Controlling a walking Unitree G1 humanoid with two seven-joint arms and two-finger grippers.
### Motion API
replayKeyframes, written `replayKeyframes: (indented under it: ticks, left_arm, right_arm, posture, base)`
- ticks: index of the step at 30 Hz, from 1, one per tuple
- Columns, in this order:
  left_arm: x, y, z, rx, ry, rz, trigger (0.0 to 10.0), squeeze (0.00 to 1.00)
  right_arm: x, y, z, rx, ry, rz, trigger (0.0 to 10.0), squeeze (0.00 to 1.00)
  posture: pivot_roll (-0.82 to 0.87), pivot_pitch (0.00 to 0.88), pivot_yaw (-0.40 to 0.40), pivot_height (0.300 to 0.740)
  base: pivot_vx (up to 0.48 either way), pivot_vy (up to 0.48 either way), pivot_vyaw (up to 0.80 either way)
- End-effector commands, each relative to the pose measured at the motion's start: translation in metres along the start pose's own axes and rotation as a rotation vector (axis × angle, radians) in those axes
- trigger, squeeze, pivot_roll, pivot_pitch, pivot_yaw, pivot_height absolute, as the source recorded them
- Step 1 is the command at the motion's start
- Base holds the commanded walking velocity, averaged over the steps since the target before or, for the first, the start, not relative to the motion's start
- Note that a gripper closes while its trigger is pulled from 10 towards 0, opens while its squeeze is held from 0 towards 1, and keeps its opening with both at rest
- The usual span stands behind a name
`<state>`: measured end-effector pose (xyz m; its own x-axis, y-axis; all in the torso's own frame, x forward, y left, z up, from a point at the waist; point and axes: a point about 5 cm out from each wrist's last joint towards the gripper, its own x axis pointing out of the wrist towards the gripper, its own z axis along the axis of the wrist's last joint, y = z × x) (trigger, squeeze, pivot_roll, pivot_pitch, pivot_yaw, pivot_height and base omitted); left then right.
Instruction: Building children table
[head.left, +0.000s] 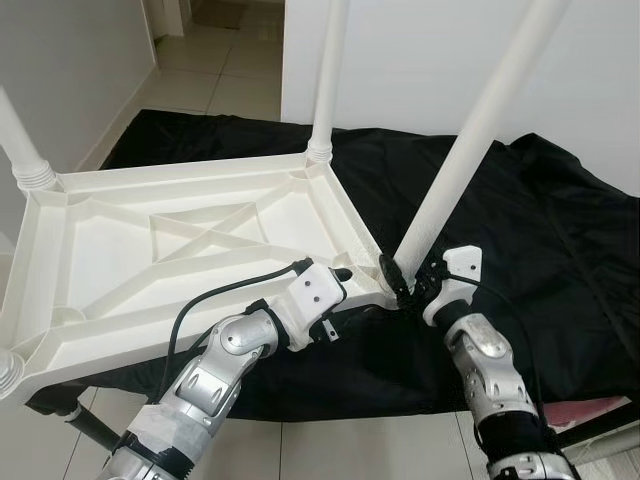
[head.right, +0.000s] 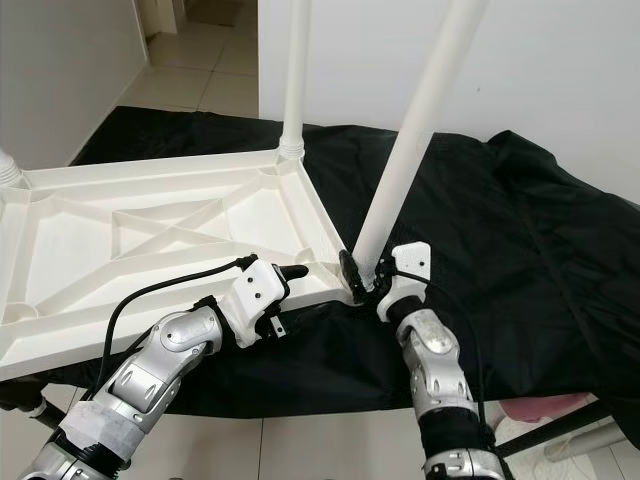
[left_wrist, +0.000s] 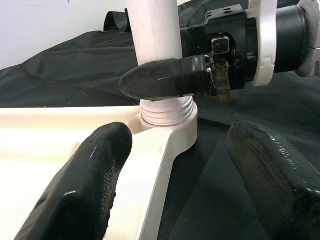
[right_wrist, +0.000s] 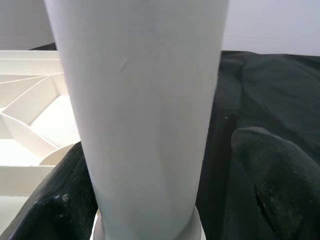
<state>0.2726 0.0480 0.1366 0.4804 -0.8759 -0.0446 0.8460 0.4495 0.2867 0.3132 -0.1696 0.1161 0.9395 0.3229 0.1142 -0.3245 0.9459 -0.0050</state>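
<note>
At the near right corner of the upturned white tabletop (head.left: 180, 250), which lies underside-up on a black cloth (head.left: 540, 250), a long white leg (head.left: 470, 140) stands in its corner socket (left_wrist: 172, 127), leaning away from the tabletop rather than rising plumb. Its ribbed foot sits in the socket collar, seen clearly in the left wrist view. The right gripper (head.left: 405, 280) clasps the leg just above that collar, one black finger (left_wrist: 165, 79) across the near face of the leg and the other behind, so it pinches the leg. The left gripper (head.left: 335, 275) rests on the tabletop's rim beside the same corner, its two fingers (left_wrist: 85, 175) spread apart, one over the inner tray and one outside the rim, gripping nothing.

Further along the tabletop, a second leg (head.left: 328, 75) stands upright at the far right corner, and a third (head.left: 22, 145) at the far left corner; a ribbed leg end (head.left: 8, 375) shows at the near left corner. Beyond the cloth lie pale floor tiles (head.left: 215, 75) and a white wall (head.left: 420, 50).

The step in hand looks like seating this last leg. To do it well, I judge the right gripper should bring the leg square to the tabletop before turning or pressing, since a slanted foot may bind. The left gripper would best bear down on the rim so the tabletop does not slide on the cloth.
</note>
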Motion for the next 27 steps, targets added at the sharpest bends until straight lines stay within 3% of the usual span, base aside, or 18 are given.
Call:
replayKeyframes:
  ticks: [1, 2, 3, 4, 7, 8, 9, 10, 11, 13, 14, 27]
  left_arm:
    - [0.001, -0.004, 0.001, 0.014, 0.006, -0.038, 10.0, 0.00]
    - [0.002, -0.003, 0.001, 0.018, 0.005, -0.040, 10.0, 0.00]
    - [0.002, -0.003, 0.001, 0.018, 0.005, -0.040, 10.0, 0.00]
    - [0.003, -0.002, 0.002, 0.024, 0.002, -0.043, 10.0, 0.00]
    - [0.003, -0.002, 0.002, 0.028, 0.003, -0.044, 10.0, 0.00]
    - [0.002, -0.003, 0.002, 0.028, 0.003, -0.044, 10.0, 0.00]
    - [0.002, -0.003, 0.002, 0.028, 0.003, -0.044, 10.0, 0.00]
    - [0.002, -0.003, 0.002, 0.027, 0.004, -0.044, 10.0, 0.00]
    - [0.001, -0.003, 0.002, 0.026, 0.005, -0.043, 10.0, 0.00]
    - [0.001, -0.003, 0.002, 0.025, 0.006, -0.043, 10.0, 0.00]
    - [0.000, -0.003, 0.001, 0.023, 0.008, -0.040, 10.0, 0.00]
    - [-0.002, -0.001, 0.001, 0.027, 0.012, -0.034, 10.0, 0.00]
  right_arm:
    - [-0.001, -0.004, -0.001, 0.001, -0.002, -0.002, 10.0, 0.00]
    - [0.005, -0.003, 0.000, -0.015, 0.016, 0.089, 10.0, 0.00]
    - [0.005, -0.003, 0.000, -0.015, 0.016, 0.089, 10.0, 0.00]
    - [0.013, -0.003, 0.003, -0.059, 0.042, 0.217, 10.0, 0.00]
    - [0.015, -0.003, 0.002, -0.081, 0.062, 0.276, 10.0, 0.00]
    - [0.015, -0.005, 0.001, -0.086, 0.069, 0.293, 6.7, 0.00]
    - [0.015, -0.005, 0.001, -0.086, 0.069, 0.293, 6.7, 0.00]
    - [0.016, -0.006, 0.001, -0.094, 0.075, 0.303, 4.8, 0.00]
    - [0.016, -0.007, 0.000, -0.097, 0.080, 0.310, 1.6, 0.00]
    - [0.016, -0.008, 0.000, -0.097, 0.084, 0.313, 1.6, 0.00]
    - [0.015, -0.009, -0.002, -0.098, 0.094, 0.324, 0.0, 0.00]
    - [0.007, -0.012, -0.014, -0.071, 0.123, 0.355, 0.0, 0.00]
  posture:
    - [-0.01, 0.000, -0.090, 0.740]
    - [-0.01, 0.000, -0.090, 0.740]
    - [-0.01, 0.000, -0.090, 0.740]
    - [-0.01, 0.000, -0.090, 0.740]
    - [0.00, 0.000, -0.089, 0.740]
    - [0.00, 0.000, -0.090, 0.740]
    - [0.00, 0.000, -0.090, 0.740]
    - [0.00, 0.000, -0.090, 0.740]
    - [0.00, 0.000, -0.091, 0.740]
    - [0.00, 0.000, -0.091, 0.740]
    - [0.01, 0.000, -0.092, 0.740]
    - [0.01, 0.000, -0.084, 0.740]
  base:
    - [0.000, 0.000, 0.00]
    - [0.000, 0.000, 0.00]
    - [0.000, 0.000, 0.00]
    - [0.000, 0.000, 0.00]
    - [0.000, 0.000, 0.00]
    - [0.000, 0.000, 0.00]
    - [0.000, 0.000, 0.00]
    - [0.000, 0.000, 0.00]
    - [0.000, 0.000, 0.00]
    - [0.000, 0.000, 0.00]
    - [0.000, 0.000, 0.00]
    - [0.000, 0.000, 0.00]
